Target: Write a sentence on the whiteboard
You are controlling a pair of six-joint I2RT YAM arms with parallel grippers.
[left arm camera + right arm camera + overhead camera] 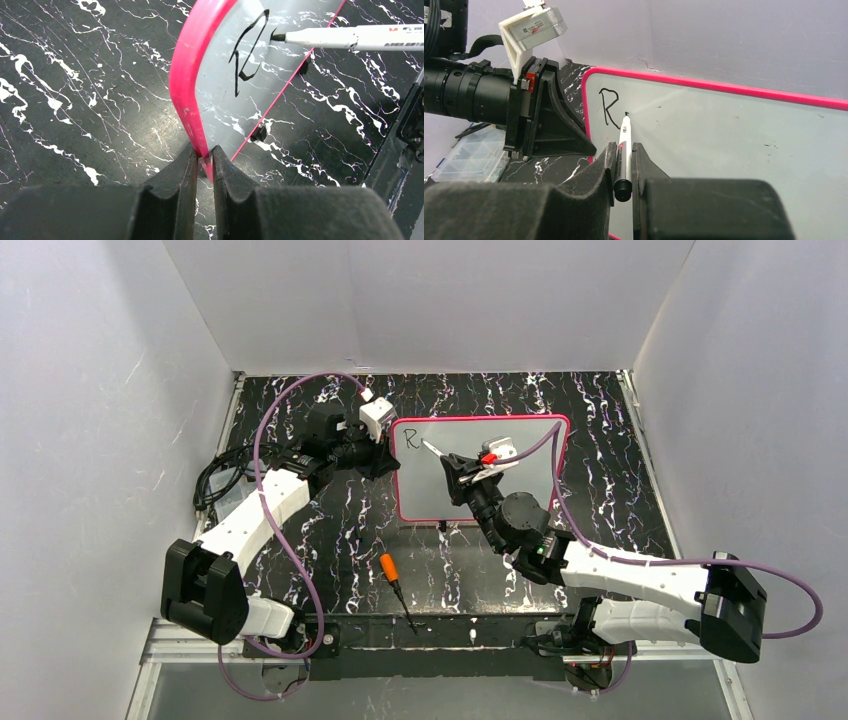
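pressing hard could slip the whiteboard out of the clamped left gripper; right gripper clenches the marker.

A white marker is clamped between the fingers of the right gripper, with its black end cap turned toward the camera. Its tip is set against the whiteboard, just right of a black letter R. The board's pink frame is met at its left edge by the left gripper. A clear compartment box is seen on the black marbled table at lower left.
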